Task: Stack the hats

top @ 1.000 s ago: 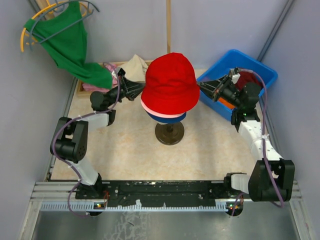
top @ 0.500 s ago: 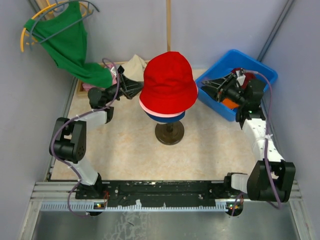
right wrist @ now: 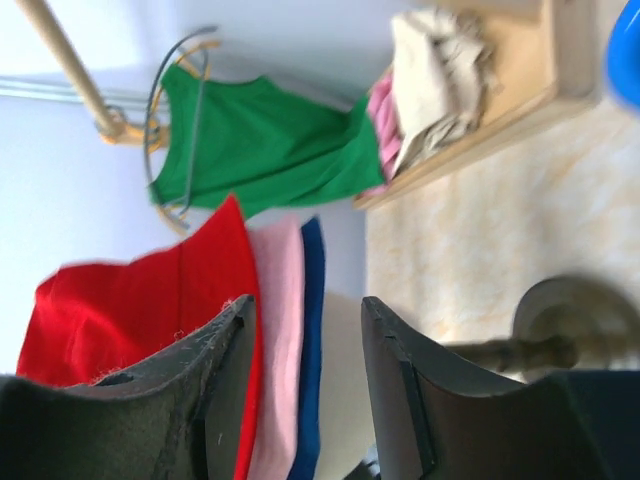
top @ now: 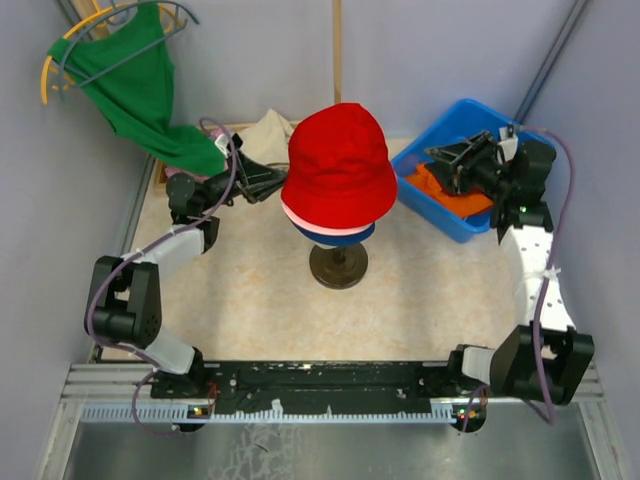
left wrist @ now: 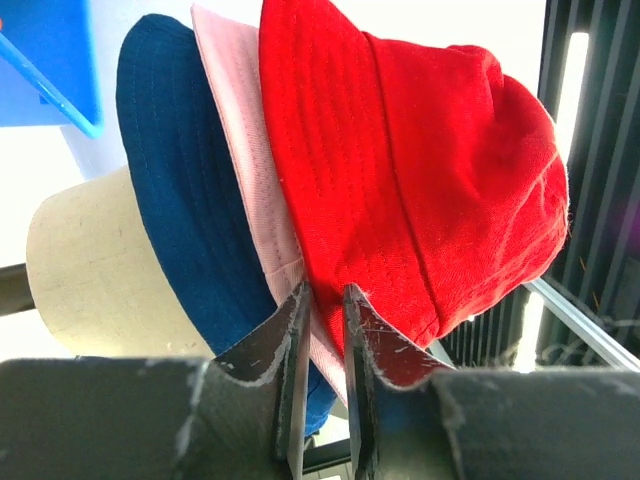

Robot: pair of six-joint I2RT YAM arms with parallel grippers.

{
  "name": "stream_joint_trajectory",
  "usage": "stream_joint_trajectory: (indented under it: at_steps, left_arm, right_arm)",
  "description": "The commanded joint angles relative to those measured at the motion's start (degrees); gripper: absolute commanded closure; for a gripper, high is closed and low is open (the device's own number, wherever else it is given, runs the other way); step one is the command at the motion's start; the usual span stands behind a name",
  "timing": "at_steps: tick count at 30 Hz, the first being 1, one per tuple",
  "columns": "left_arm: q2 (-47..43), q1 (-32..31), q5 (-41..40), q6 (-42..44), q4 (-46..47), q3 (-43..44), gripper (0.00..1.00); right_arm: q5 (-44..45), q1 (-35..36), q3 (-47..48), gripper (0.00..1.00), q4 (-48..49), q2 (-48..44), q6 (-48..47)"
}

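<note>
The red bucket hat point(top: 338, 165) is sitting atop the pink hat point(top: 306, 227) and navy hat point(top: 335, 239) on the stand point(top: 339, 267) at table centre. The left gripper point(top: 272, 182), fingers drawn almost together on nothing visible, is hovering just beside the brims at the stack's 10 o'clock. The right gripper point(top: 440, 160), fingers spread apart, is hanging over the orange hat point(top: 455, 198) in the blue bin point(top: 455, 118) at 2 o'clock. The left fingers may be risking a snagged brim, tilting the stack. A shallow pinch could be bringing the orange hat over crumpled.
</note>
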Motion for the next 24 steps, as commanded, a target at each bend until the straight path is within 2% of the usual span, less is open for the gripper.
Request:
stream_joint_trajectory:
  at_steps: [1, 3, 5, 11, 15, 18, 24]
  left_arm:
    - [-3.3, 0.3, 0.5, 3.8, -2.4, -1.6, 0.73]
    - [-4.5, 1.0, -0.2, 4.7, -2.5, -2.5, 0.66]
    - [-5.8, 3.1, -0.5, 6.9, -4.6, -3.3, 0.63]
    - [-6.0, 9.6, 2.1, 20.0, -17.7, 0.7, 0.55]
    - [-4.9, 11.6, 3.1, 29.1, -27.0, 3.5, 0.53]
    - [-3.7, 11.8, 2.9, 33.8, -32.0, 4.6, 0.53]
    - [1.0, 12.4, 3.7, 31.3, -25.4, 3.4, 0.53]
  right_arm:
    - [7.6, -1.7, 14.7, 0.53, -19.2, 6.6, -20.4]
    - [11.9, -2.1, 20.2, 0.49, -25.0, 10.1, -26.2]
    - [18.9, -2.6, 25.5, 0.45, -30.5, 13.7, -31.0]
    - [37.3, -3.6, 38.5, 0.35, -41.7, 22.9, -41.0]
    - [43.9, -3.8, 42.8, 0.30, -42.8, 29.8, -45.4]
    - [46.8, -3.8, 46.4, 0.29, -43.2, 34.9, -48.1]
    - [56.2, -2.7, 49.3, 0.29, -39.2, 42.6, -55.5]
